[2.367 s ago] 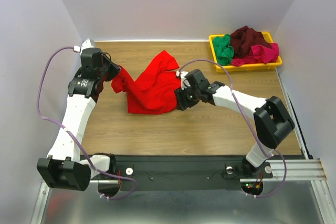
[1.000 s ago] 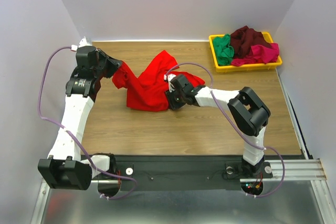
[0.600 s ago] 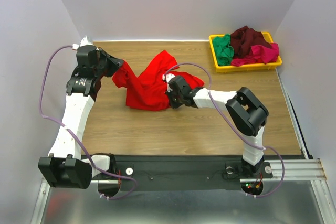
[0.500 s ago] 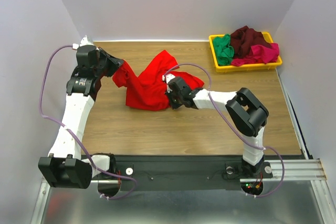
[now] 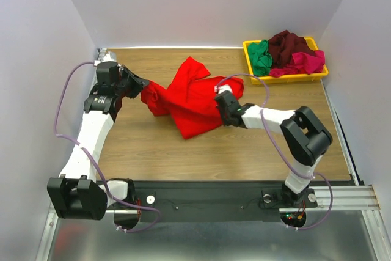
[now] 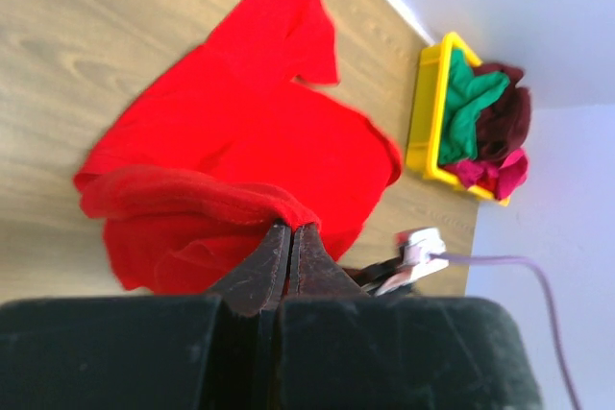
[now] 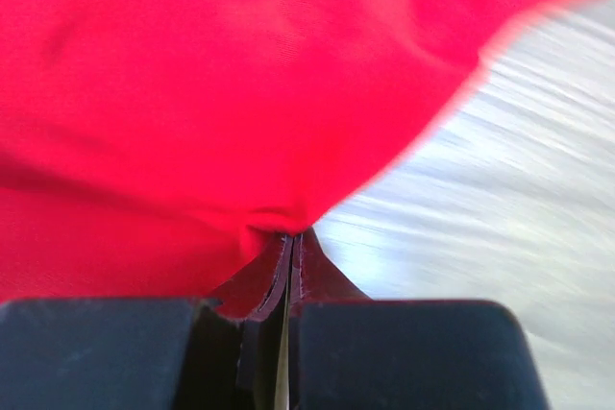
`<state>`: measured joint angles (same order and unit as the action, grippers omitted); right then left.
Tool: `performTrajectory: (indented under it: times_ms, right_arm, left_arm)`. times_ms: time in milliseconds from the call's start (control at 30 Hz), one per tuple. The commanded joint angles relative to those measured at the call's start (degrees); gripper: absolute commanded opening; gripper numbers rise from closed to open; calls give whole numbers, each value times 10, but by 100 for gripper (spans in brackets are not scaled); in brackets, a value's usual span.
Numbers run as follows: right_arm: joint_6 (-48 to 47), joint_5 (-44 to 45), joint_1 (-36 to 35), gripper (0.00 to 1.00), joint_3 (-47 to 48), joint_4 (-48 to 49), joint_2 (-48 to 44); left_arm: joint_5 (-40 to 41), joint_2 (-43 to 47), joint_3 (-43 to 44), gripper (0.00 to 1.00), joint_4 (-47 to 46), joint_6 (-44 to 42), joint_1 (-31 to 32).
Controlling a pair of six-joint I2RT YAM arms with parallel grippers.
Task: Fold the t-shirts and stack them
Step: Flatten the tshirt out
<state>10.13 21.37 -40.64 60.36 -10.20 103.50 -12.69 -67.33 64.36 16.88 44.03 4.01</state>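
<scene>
A bright red t-shirt (image 5: pixel 189 99) lies crumpled and stretched across the middle of the wooden table. My left gripper (image 5: pixel 144 88) is shut on its left end, with cloth bunched at the fingertips (image 6: pixel 288 228). My right gripper (image 5: pixel 219 109) is shut on the shirt's right edge, and red cloth (image 7: pixel 240 93) fills most of the right wrist view, pinched at the gripper (image 7: pixel 290 235). A green (image 5: pixel 261 57), a dark maroon (image 5: pixel 288 45) and a magenta-pink t-shirt (image 5: pixel 307 62) are piled in the tray.
The yellow plastic tray (image 5: pixel 247 45) stands at the back right corner, also in the left wrist view as the tray (image 6: pixel 423 112). Purple cables loop off both wrists. White walls close in the table on three sides.
The right gripper has shut on the red shirt's edge and pulled it right. The left gripper shifted right, still holding its end. The shirt is stretched wider.
</scene>
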Motion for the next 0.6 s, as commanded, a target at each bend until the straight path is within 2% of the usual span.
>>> performTrajectory:
  times_ms: [0, 133, 467, 567]
  right_arm:
    - [23, 47, 65, 0, -36, -58, -51]
    - [26, 47, 89, 0, -45, -65, -73]
    - [47, 77, 150, 0, -59, -108, -116]
    - [51, 71, 173, 0, -65, -120, -138]
  left_arm:
    - [-29, 13, -21, 0, -42, -3, -2]
    - [-36, 4, -53, 0, -53, -10, -1]
    - [49, -24, -71, 0, -59, -41, -2]
    - [49, -49, -73, 0, -68, -50, -2]
